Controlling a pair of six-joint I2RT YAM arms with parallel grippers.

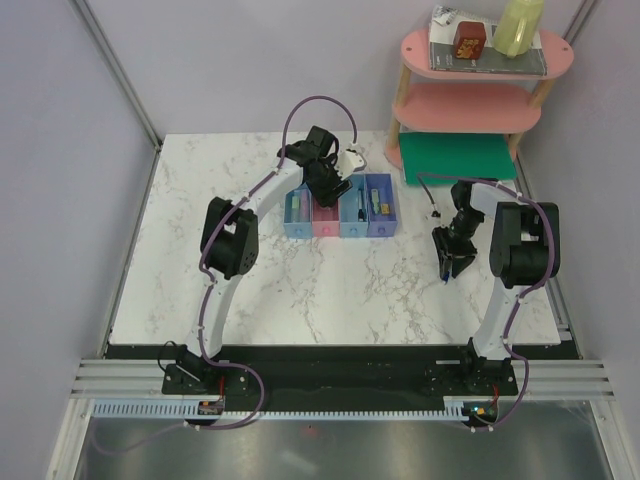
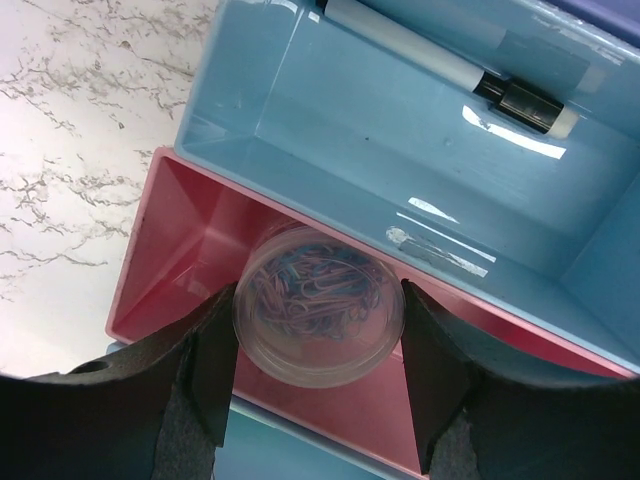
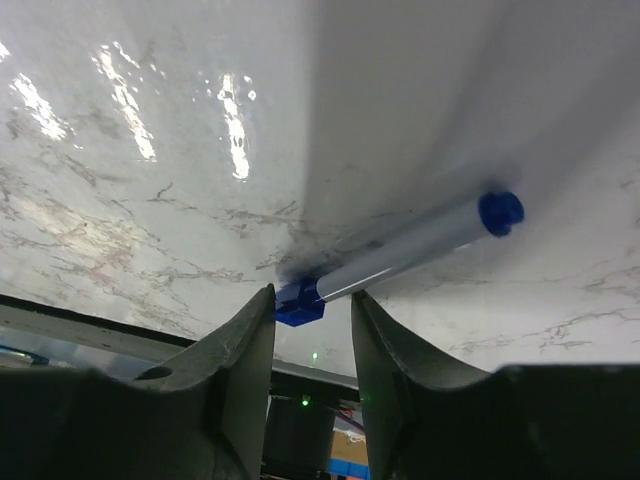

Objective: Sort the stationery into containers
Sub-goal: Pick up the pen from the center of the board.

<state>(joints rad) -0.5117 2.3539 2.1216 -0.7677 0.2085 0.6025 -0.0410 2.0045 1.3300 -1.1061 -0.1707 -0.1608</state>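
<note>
Bins [image 1: 381, 231] part-filled: left gripper [image 2: 318, 350] holds the clip tub [image 2: 318, 305] over them, right gripper [image 3: 312, 330] stands narrow astride a pen [image 3: 410, 250] right of them, grip unclear.

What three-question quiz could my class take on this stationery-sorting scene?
1. True or false: the left gripper holds the clip tub over a purple bin.
2. The right gripper straddles which? A blue-and-white pen; B pink stick; C grey roll.
3. Fill in: the marker lies in a light ____ bin.
Key: 1 false, over the pink bin; 2 A; 3 blue.
</note>
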